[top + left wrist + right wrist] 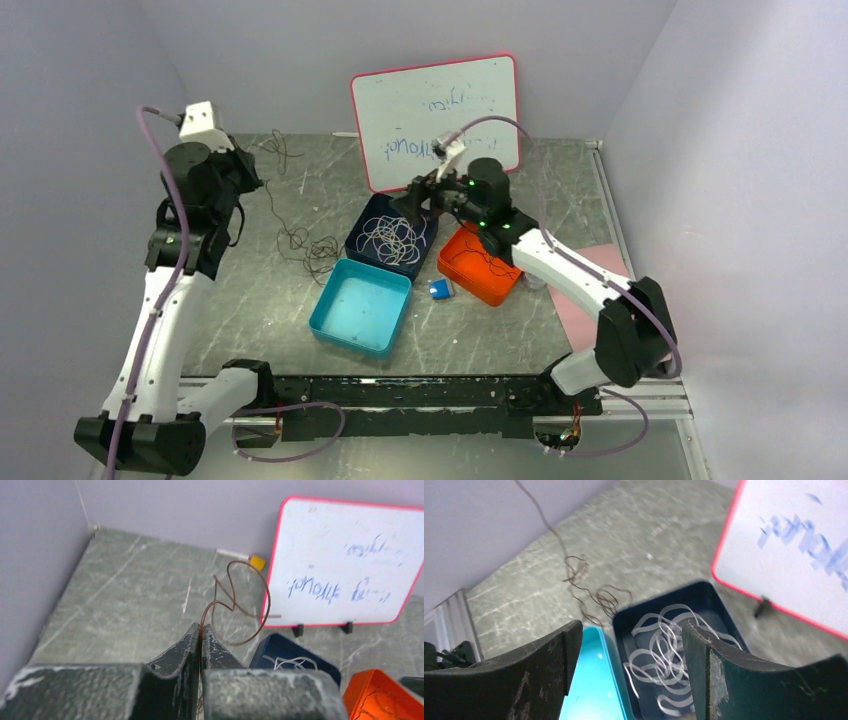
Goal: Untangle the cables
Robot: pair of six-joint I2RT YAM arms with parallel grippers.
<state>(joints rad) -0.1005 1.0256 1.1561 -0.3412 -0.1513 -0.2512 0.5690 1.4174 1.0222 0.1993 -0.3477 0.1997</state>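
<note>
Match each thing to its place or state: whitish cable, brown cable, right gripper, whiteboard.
Things:
1. whitish cable
2. brown cable
3. right gripper
4. whiteboard

Places or states:
A. fingers wide apart
B. coiled in the dark blue tray
C. standing upright, with blue writing
D. pinched by the left gripper, fingers shut

Pairs: 1-B, 2-D, 3-A, 4-C

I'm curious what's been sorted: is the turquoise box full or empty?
Empty: the turquoise box shows only its bare floor, while white cables lie in the dark blue box beside it.
</note>
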